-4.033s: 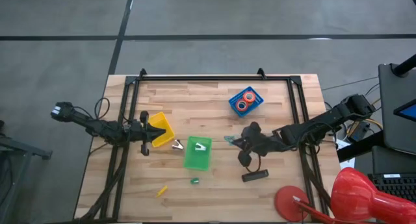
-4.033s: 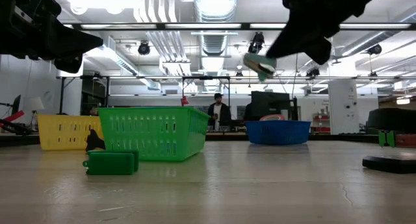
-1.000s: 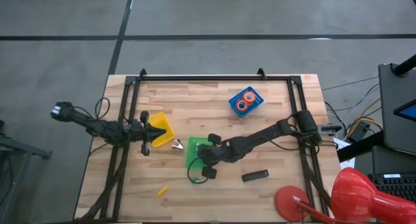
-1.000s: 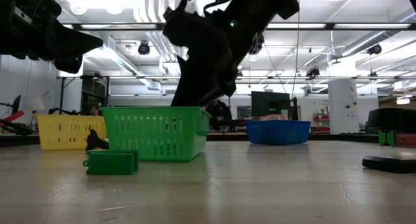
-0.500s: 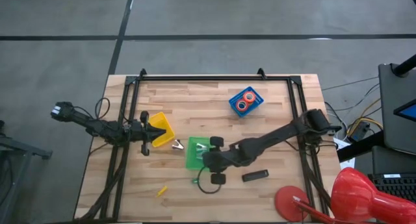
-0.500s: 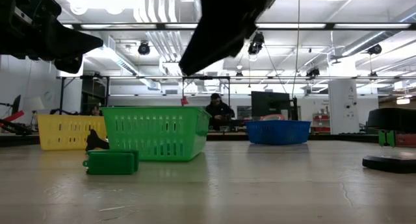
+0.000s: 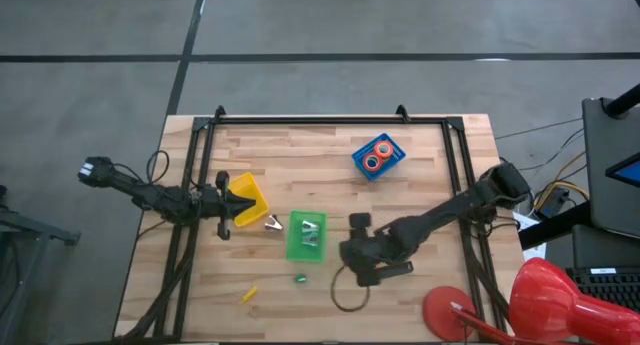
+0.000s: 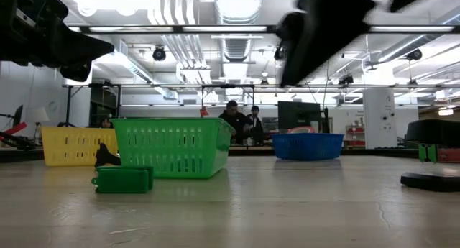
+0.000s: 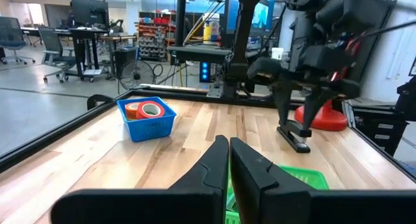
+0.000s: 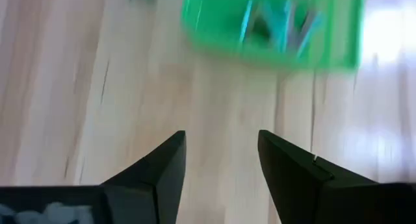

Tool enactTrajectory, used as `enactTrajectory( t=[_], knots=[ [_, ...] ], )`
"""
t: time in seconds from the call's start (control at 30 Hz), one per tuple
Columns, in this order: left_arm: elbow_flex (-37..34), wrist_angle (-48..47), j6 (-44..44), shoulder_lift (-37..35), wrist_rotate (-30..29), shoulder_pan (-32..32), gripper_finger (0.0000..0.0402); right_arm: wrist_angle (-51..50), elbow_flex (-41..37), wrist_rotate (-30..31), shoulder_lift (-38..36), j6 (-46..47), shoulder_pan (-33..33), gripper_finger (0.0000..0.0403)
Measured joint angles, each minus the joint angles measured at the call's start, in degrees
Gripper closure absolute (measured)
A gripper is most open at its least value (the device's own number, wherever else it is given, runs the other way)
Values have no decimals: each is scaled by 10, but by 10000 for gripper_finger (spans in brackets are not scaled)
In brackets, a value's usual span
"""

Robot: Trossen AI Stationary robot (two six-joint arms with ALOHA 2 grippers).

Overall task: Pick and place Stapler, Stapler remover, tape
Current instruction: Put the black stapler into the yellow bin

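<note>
The black stapler [image 7: 395,271] lies flat on the wooden table near the front edge. My right gripper [image 7: 364,268] hangs open above the bare table to its left, fingers pointing down, nothing between them. Staple removers [image 7: 309,233] lie in the green basket [image 7: 291,247]; another staple remover [image 7: 272,223] rests on the table beside it. Orange and red tape rolls [image 7: 377,157] sit in the blue basket [image 7: 396,165]. My left gripper [image 7: 243,206] is shut and empty, raised over the yellow basket [image 7: 252,190].
A small green block [image 7: 298,279] and a yellow piece [image 7: 249,294] lie on the table near the front edge. A red lamp base [image 7: 445,310] stands at the front right corner. A black frame [image 7: 330,120] runs round the table. People show far behind.
My right gripper has moved away from above the green basket toward the table's right and near edges, and now stands over the bare table to the stapler's left. The baskets and the stapler have stayed in place.
</note>
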Motion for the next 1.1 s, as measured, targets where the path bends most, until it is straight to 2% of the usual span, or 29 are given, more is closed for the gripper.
enactTrajectory(
  t=[0.17, 0.6, 0.8, 1.1],
  knots=[
    [0, -1, 0, 4, 0, 0, 381, -49, -39, -16, -43, 31, 30, 195],
    [0, -9, 0, 7, 1, 0, 380, -68, -164, -34, -157, 183, 121, 116],
    [0, -11, 0, 8, 0, 0, 383, -69, -220, -48, -175, 255, 154, 97],
    [0, -15, 0, 8, 0, 0, 382, -34, -257, -53, -157, 279, 167, 95]
  ],
)
